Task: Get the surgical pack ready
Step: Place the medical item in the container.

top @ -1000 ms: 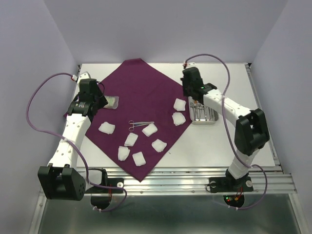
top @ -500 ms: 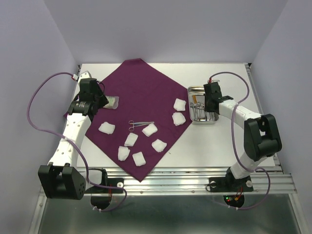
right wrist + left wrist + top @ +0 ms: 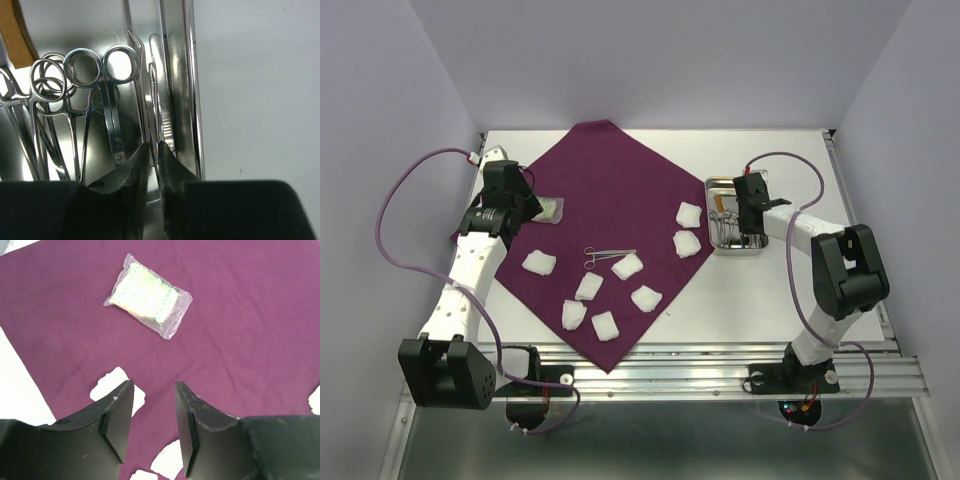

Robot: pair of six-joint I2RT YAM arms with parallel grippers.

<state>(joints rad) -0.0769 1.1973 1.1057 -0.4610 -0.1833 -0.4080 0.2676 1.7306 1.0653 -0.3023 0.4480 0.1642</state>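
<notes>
Top external view: the surgical pack (image 3: 620, 190) lies spread as a diamond on the worktop (image 3: 800, 290). It carries eight white gauze pads (image 3: 626, 266), ring-handled forceps (image 3: 608, 256) and a sealed packet (image 3: 550, 210). The left pincer (image 3: 154, 390) hangs over the cloth near that packet, fingers apart and empty. Just beside the cloth's right corner sits a steel tray (image 3: 192, 75) holding ring-handled instruments (image 3: 100, 70). The right pincer (image 3: 152, 150) reaches into it, fingers around slim steel tweezers (image 3: 162, 100) lying along one side wall.
</notes>
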